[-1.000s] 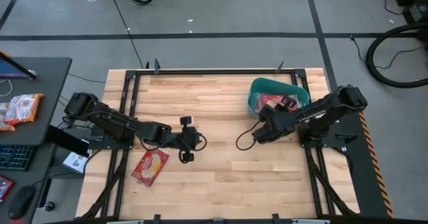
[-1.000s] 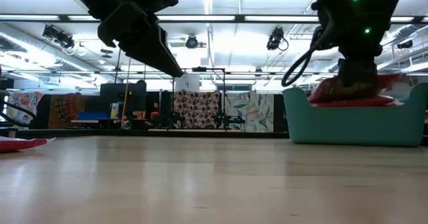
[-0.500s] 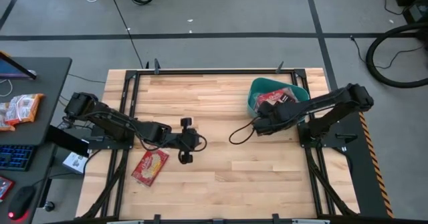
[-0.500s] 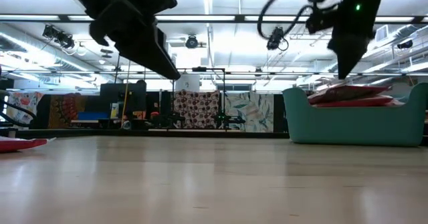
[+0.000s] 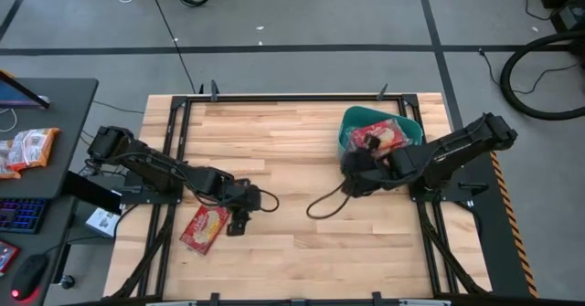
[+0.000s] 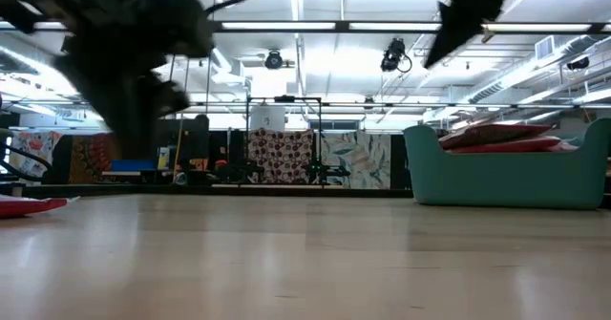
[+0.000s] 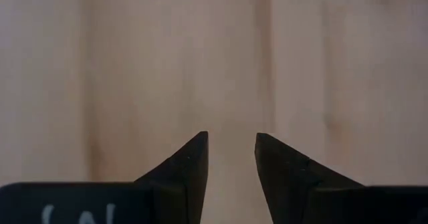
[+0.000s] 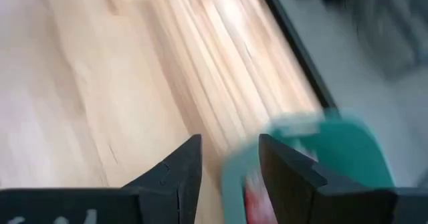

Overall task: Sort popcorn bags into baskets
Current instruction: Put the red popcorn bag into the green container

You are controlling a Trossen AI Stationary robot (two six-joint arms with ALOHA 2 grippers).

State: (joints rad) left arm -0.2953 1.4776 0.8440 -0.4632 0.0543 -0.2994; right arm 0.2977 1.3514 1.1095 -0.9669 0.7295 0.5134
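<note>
One flat red popcorn bag [image 5: 206,227] with a yellow-cream picture at its centre lies loose on the pale wooden worktop [image 5: 292,151], toward the left front. The left tool [image 5: 237,225] hangs just beside it, over bare wood, fingers parted with nothing between them. In my judgement this arm is placed to collect that packet as the next pickup.

Other red popcorn bags [image 5: 379,138] sit stacked in the teal-green plastic basket [image 5: 346,123], a rounded rectangular tub at the right rear of the worktop; in the low view they stand proud of its rim. The right tool [image 5: 352,180] is raised just in front of the tub, clear of it, fingers apart and empty, with the tub's rim showing past its fingertips in its own wrist view. That position is consistent with a delivery completed.

Paler orange-and-white packets [image 5: 27,151] rest on the dark side desk [image 5: 55,91] off the worktop's left edge, apart from the sorting.

No brand name or printed wording is legible on any packet or on the tub.
</note>
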